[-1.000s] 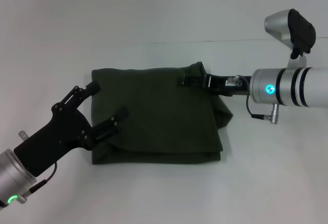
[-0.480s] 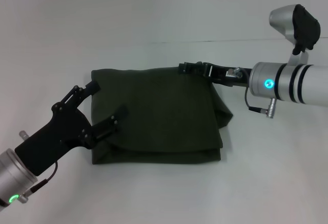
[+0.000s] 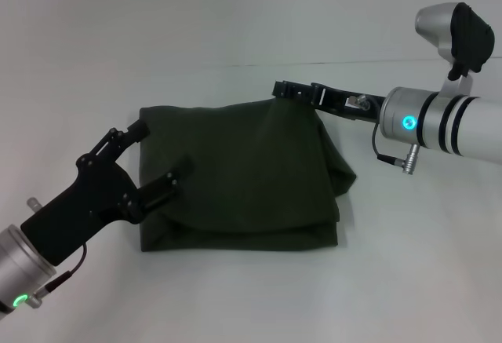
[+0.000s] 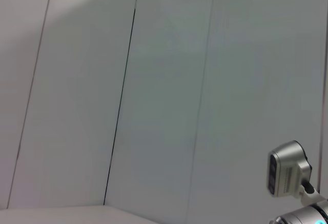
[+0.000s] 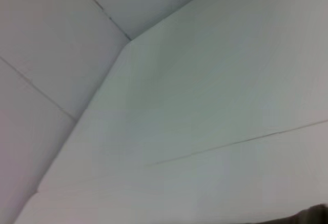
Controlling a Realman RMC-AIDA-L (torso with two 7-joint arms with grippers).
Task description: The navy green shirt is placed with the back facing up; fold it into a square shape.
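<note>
The navy green shirt (image 3: 243, 174) lies folded into a rough rectangle on the white table, plain side up, in the head view. My right gripper (image 3: 289, 90) is at the shirt's far right corner, open at the fabric, which rises to a peak under it. The right side of the shirt hangs in a loose fold (image 3: 341, 174). My left gripper (image 3: 157, 156) is open at the shirt's left edge, one finger (image 3: 138, 132) by the far left corner and the other (image 3: 174, 180) over the cloth. A dark sliver of the shirt (image 5: 313, 216) shows in the right wrist view.
The white table (image 3: 251, 296) spreads all around the shirt and meets a white wall (image 3: 235, 13) behind. The left wrist view shows only wall panels and the right arm's silver camera housing (image 4: 288, 175).
My right gripper has risen and moved toward the far side, drawing the shirt's far right corner up with it. The left gripper has eased slightly to the left.
</note>
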